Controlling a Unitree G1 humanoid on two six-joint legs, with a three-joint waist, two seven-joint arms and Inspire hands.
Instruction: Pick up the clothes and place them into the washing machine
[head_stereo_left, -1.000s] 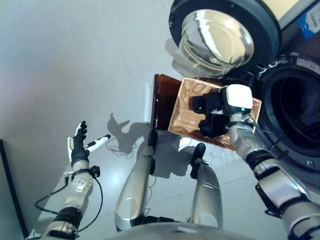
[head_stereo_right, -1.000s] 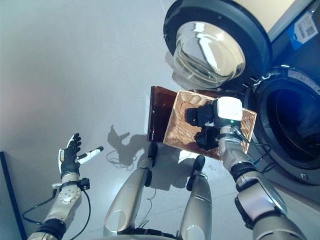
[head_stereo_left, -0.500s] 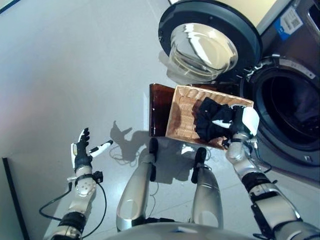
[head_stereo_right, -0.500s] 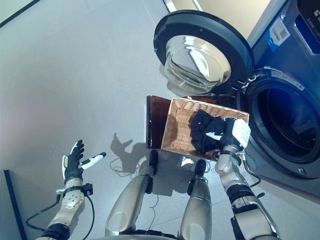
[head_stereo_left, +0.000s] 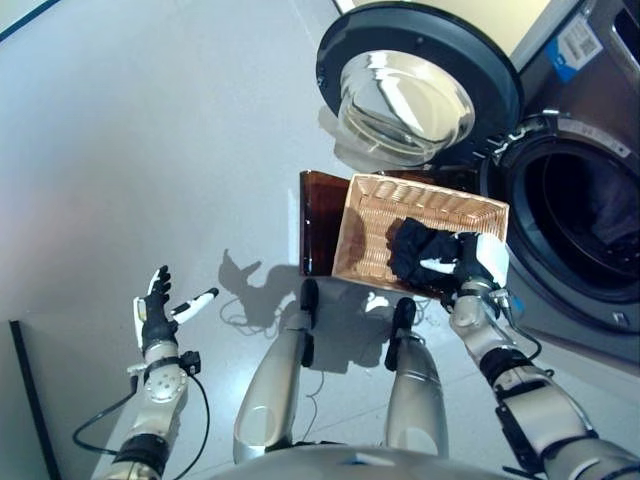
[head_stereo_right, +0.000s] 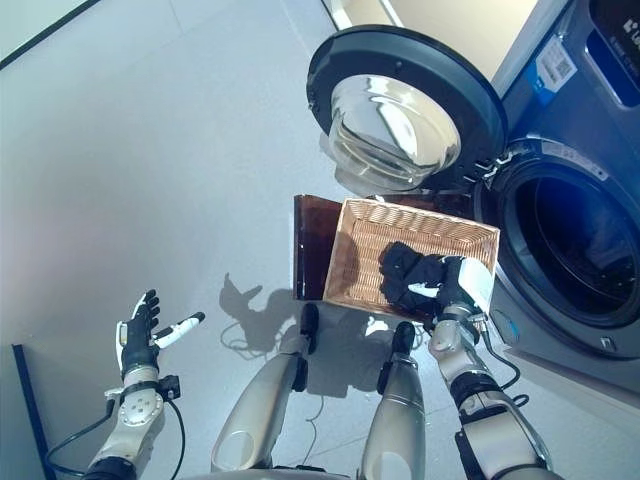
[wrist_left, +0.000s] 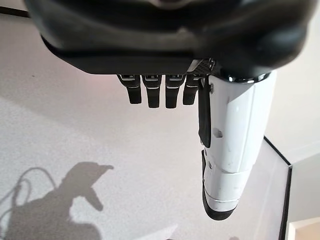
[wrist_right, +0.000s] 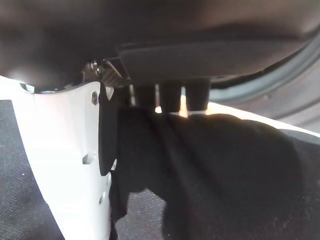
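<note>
Left eye view: the right hand (head_stereo_left: 478, 262) has dropped into the wicker basket (head_stereo_left: 372, 215) at centre right, fingers still closed on the dark clothes (head_stereo_left: 412, 250), so letting go comes next. The left hand (head_stereo_left: 155, 308) stays spread, lower left.

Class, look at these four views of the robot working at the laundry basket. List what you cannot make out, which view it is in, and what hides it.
- Right hand, eye views: its fingers are buried in the dark clothes in the wicker basket; the grip is unclear.
- Right wrist view: cloth fills the view and hides the fingertips.
- Washing machine: the drum interior is in shadow, the body cut by the edge.
- Brown stand: mostly hidden under the basket.
</note>
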